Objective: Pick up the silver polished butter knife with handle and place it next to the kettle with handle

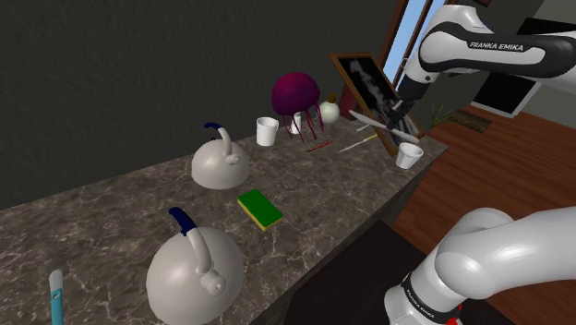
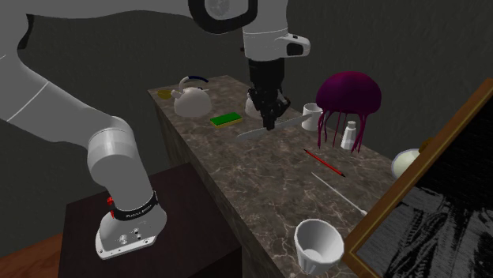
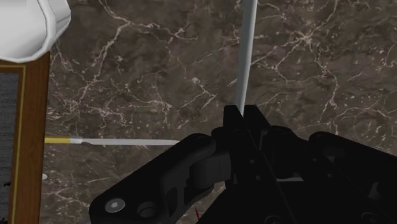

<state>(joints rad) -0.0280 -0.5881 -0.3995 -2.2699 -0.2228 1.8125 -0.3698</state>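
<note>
My gripper (image 1: pixel 399 118) is shut on the silver butter knife (image 1: pixel 369 121) and holds it roughly level above the dark marble counter (image 1: pixel 111 231), near its far end. From the second exterior view the gripper (image 2: pixel 271 118) points straight down and the knife (image 2: pixel 254 132) sticks out on both sides of it. In the wrist view the blade (image 3: pixel 247 51) runs straight out from the closed gripper (image 3: pixel 242 116). Two pale kettles with dark blue handles stand on the counter: one (image 1: pixel 222 166) mid-counter, also seen as kettle (image 2: pixel 191 101), and another (image 1: pixel 196 268) at the near end.
A green sponge (image 1: pixel 261 209) lies between the kettles. Around the gripper are a white cup (image 1: pixel 268 131), a second cup (image 1: pixel 409 154) at the counter's edge, a purple jellyfish figure (image 1: pixel 295 92), a framed picture (image 1: pixel 369 78), a red pencil (image 2: pixel 324 163) and a thin white stick (image 2: pixel 340 193).
</note>
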